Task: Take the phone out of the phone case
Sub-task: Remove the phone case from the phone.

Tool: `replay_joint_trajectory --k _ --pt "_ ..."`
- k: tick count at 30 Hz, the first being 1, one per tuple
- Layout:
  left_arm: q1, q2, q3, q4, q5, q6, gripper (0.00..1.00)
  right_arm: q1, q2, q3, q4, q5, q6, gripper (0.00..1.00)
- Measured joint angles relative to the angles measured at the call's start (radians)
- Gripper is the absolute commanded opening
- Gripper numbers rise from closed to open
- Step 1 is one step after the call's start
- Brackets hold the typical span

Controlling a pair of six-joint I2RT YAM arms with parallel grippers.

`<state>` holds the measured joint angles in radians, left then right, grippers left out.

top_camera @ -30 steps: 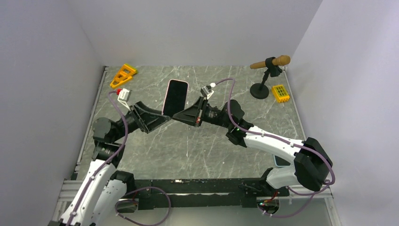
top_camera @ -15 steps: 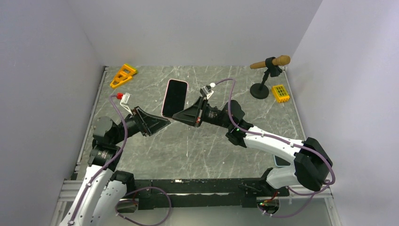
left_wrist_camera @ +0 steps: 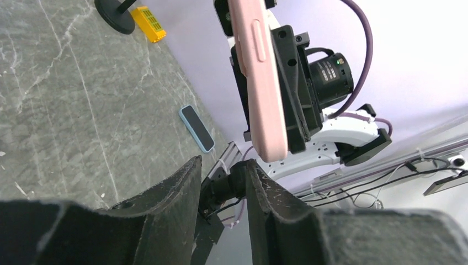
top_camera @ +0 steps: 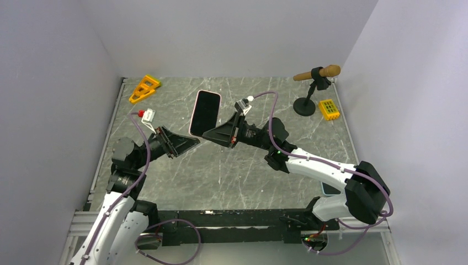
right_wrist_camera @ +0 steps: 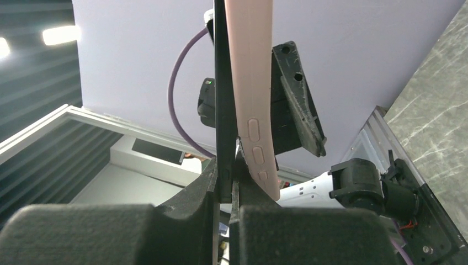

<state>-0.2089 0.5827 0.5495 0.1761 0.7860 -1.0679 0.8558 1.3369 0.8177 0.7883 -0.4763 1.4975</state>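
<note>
My right gripper [top_camera: 206, 134] is clamped on the bottom end of the phone [top_camera: 205, 113], holding it up off the table [top_camera: 237, 171], near mid-table. The screen is black and glossy with rounded corners. The pink phone case [left_wrist_camera: 264, 83] with raised side buttons is still on. In the right wrist view the case's lower edge bows away from the dark slab. My left gripper [top_camera: 193, 142] is just beside it, jaws partly apart, gripping nothing.

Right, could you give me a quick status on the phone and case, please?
Right end effector shut on phone, lower end, held aloft. Left end effector slightly open, empty, just short of it. Phone in pink case. One right finger in between.
</note>
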Motion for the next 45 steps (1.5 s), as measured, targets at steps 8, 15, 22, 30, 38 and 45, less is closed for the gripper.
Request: replay_joint_trajectory --k 8,15,22,30,38,45 --pt "0.0 0.015 -0.012 0.064 -0.011 -0.054 0.56 0.007 0.0 0.0 0.032 0.0 0.014 0.0" --pt "0.003 0.007 -0.045 0.097 -0.014 -0.082 0.72 0.008 0.006 0.0 0.061 0.001 0.024 0.0" --pt "0.003 0.003 -0.05 0.141 -0.005 -0.104 0.87 0.008 0.027 0.0 0.069 0.008 0.032 0.0" --pt "0.003 0.006 -0.055 0.161 -0.006 -0.123 0.7 0.013 0.029 0.0 0.079 0.023 0.04 0.0" --pt "0.003 0.037 -0.063 0.194 -0.016 -0.153 0.82 0.023 0.032 -0.001 0.081 0.029 0.04 0.0" --pt "0.003 0.037 -0.063 0.193 -0.037 -0.157 0.73 0.03 0.045 -0.001 0.103 0.047 0.04 0.0"
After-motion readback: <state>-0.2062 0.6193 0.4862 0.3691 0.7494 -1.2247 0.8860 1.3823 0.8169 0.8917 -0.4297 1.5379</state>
